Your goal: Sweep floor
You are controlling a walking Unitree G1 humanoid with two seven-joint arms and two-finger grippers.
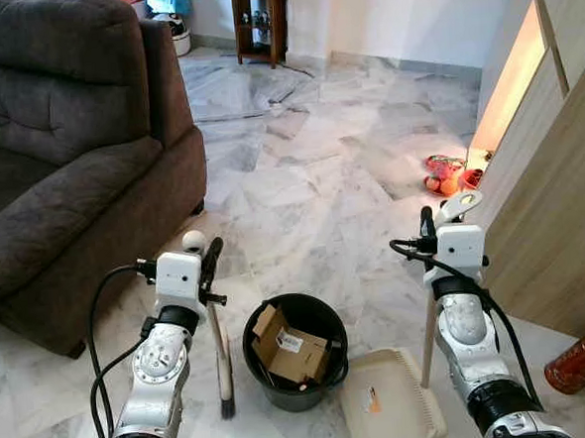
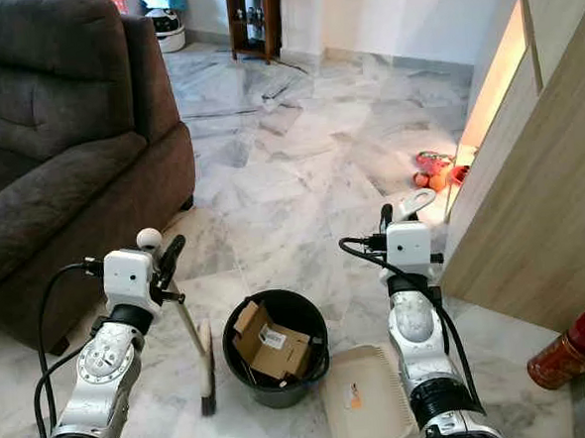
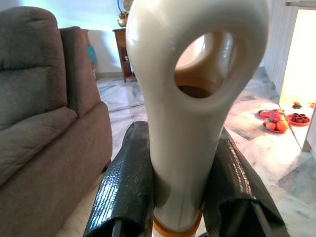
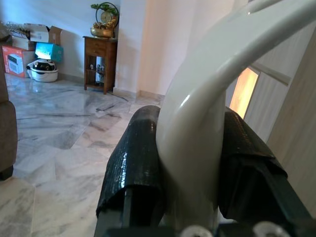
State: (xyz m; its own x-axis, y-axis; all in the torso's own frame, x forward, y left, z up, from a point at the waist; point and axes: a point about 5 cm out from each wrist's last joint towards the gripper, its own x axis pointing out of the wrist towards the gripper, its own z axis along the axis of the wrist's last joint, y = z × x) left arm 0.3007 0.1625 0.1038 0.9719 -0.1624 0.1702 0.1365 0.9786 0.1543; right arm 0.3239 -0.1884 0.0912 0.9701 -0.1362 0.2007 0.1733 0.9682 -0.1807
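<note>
I see open marble floor [image 1: 319, 168] running from mid-frame to the far wall at the top. A dark grey sofa [image 1: 59, 144] closes off the upper left, and a wooden cabinet [image 1: 559, 193] walls in the right edge, with a red bottle [image 1: 582, 358] at its foot in the lower right.

My left gripper [image 1: 209, 259], lower left, has its jaws pinched on the broom [image 1: 219, 353]: a cream handle with a loop end, clamped between both fingers [image 3: 123, 182] in the left wrist view, its dark bristle head resting on the floor just beside the black bucket [image 1: 324, 321]. The bucket, at bottom centre, holds a cardboard box [image 1: 285, 346].

My right gripper [image 1: 428, 221], lower right, has its jaws clamped around the handle of the cream dustpan [image 1: 398, 396], whose tray lies on the floor touching the bucket's right side.
</note>
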